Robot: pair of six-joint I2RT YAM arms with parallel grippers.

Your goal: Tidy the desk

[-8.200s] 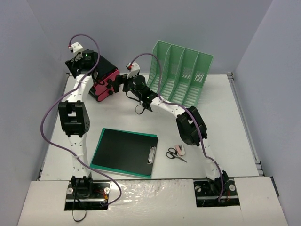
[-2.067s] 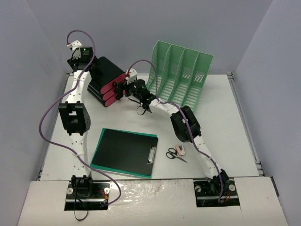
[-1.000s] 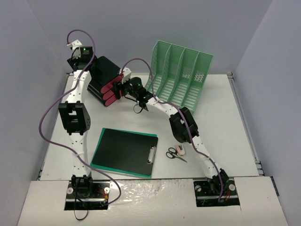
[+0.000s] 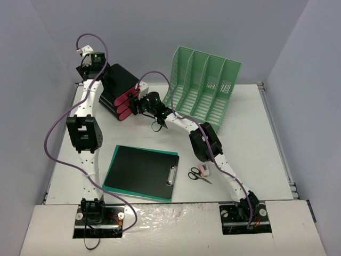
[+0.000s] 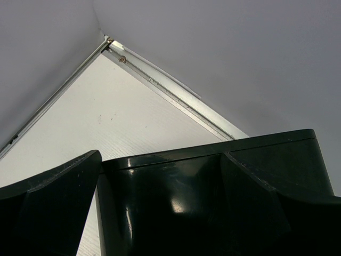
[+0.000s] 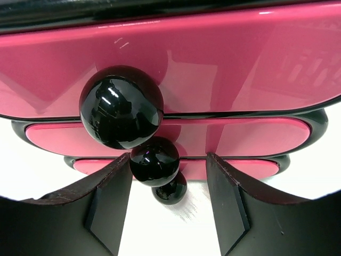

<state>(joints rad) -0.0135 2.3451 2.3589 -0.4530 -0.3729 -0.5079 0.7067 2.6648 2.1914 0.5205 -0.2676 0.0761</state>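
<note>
Left of the file rack [image 4: 205,85], on the desk [image 4: 250,144] | drawer chest [image 4: 118,85]: stiff, glossy, likely slippery; take a knob [image 6: 154,161] | right gripper [image 6: 168,165] half-open astride it, empty | left gripper [image 4: 98,72] behind chest, grip unclear

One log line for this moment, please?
right fingers: open, framing middle knob | left fingers: at drawer unit | clipboard, scissors: on desk

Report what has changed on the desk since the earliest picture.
The pink-fronted drawer unit has shifted and turned slightly. The right gripper moved in left to straddle a black knob, jaws apart. The left gripper edged back toward the far corner. The clipboard, scissors and green file rack stayed put.
</note>
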